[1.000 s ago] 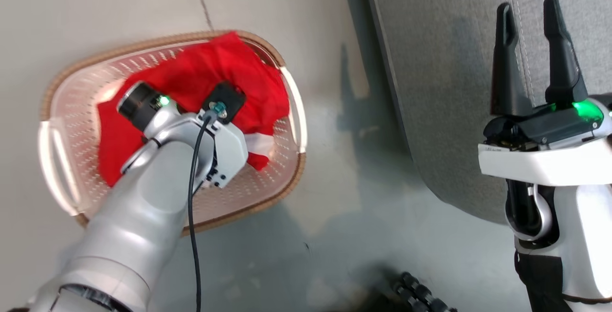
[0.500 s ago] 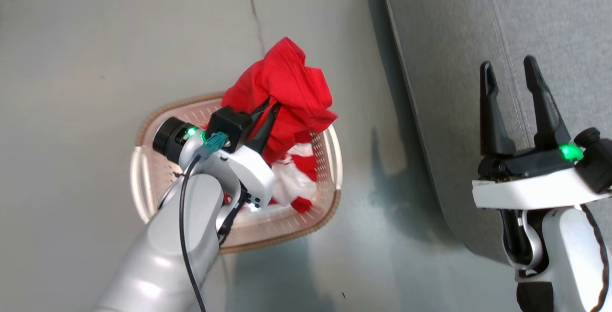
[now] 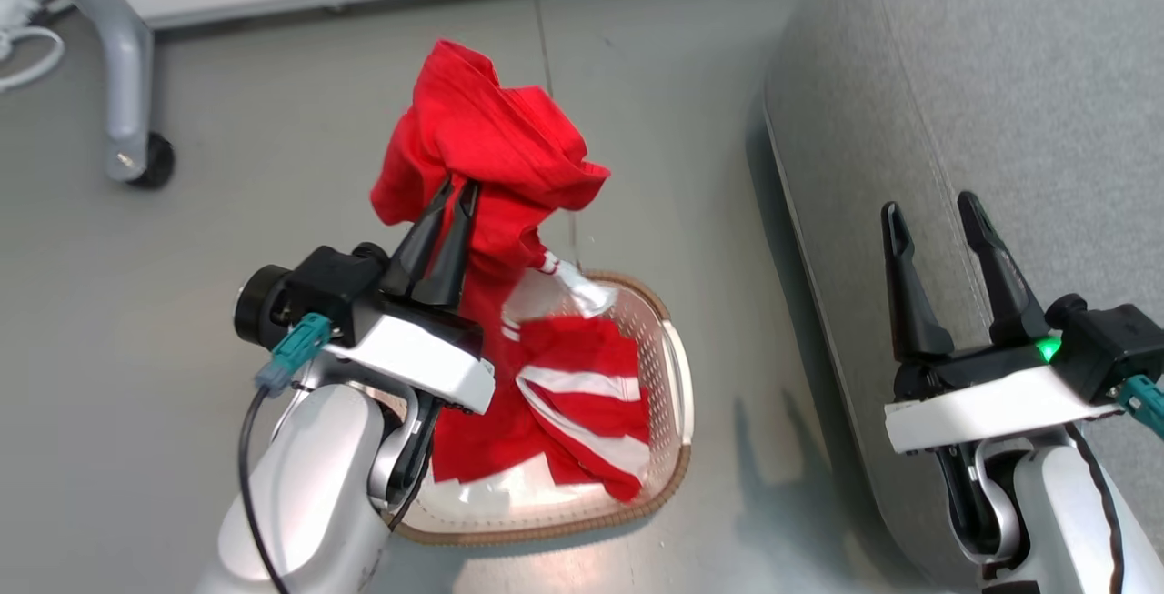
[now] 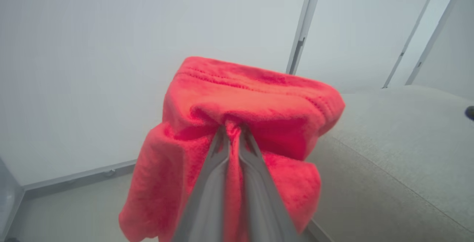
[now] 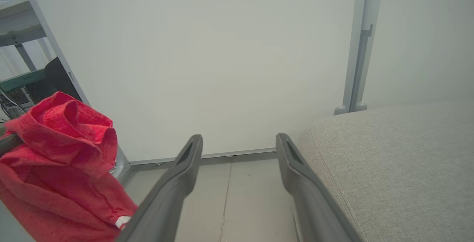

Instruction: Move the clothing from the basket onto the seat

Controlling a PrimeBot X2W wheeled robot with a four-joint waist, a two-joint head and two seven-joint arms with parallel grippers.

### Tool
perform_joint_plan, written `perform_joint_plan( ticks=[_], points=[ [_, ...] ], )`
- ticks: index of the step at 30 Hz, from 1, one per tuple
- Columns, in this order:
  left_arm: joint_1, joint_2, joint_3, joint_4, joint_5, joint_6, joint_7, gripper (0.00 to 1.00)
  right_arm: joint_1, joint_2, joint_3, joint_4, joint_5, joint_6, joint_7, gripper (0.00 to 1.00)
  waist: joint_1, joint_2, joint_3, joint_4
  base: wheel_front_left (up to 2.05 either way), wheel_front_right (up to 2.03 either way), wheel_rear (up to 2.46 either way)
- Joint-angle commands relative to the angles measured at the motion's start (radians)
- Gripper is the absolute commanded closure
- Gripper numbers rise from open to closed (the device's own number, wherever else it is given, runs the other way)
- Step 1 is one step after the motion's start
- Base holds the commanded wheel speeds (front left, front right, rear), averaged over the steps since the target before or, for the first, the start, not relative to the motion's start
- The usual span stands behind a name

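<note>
Lifted since a second ago, the red shirt is now held above the basket — its upper folds are pinched between the pressed-together fingers of the left gripper, its lower part trailing down inside. A white-trimmed jersey is left lying in the basket. Right of the basket, the right gripper is held spread and empty over the seat.

Left hand clamped, right hand agape

Bright, even light; soft shadows
</note>
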Motion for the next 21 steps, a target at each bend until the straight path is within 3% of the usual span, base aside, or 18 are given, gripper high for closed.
perform_joint_plan(
  ticks=[1,8,21],
  points=[
    [0.020,0.010,0.014,-0.039,0.000,-0.002,-0.004,1.00,0.017,-0.009,-0.003,0.006,-0.001,0.002,0.005,0.00,0.0000,0.0000,-0.049,0.024,0.00,0.00,0.00],
    [0.076,0.024,0.033,-0.175,-0.008,-0.011,-0.004,1.00,0.067,-0.018,0.005,0.026,-0.008,0.002,0.027,0.00,0.0000,0.0000,-0.137,0.049,0.00,0.00,0.00],
    [0.205,0.050,0.010,-0.340,-0.017,0.024,0.042,1.00,0.189,-0.022,-0.001,0.038,-0.026,0.002,0.082,0.00,0.0000,0.0000,-0.284,0.060,0.00,0.00,0.00]
  ],
)
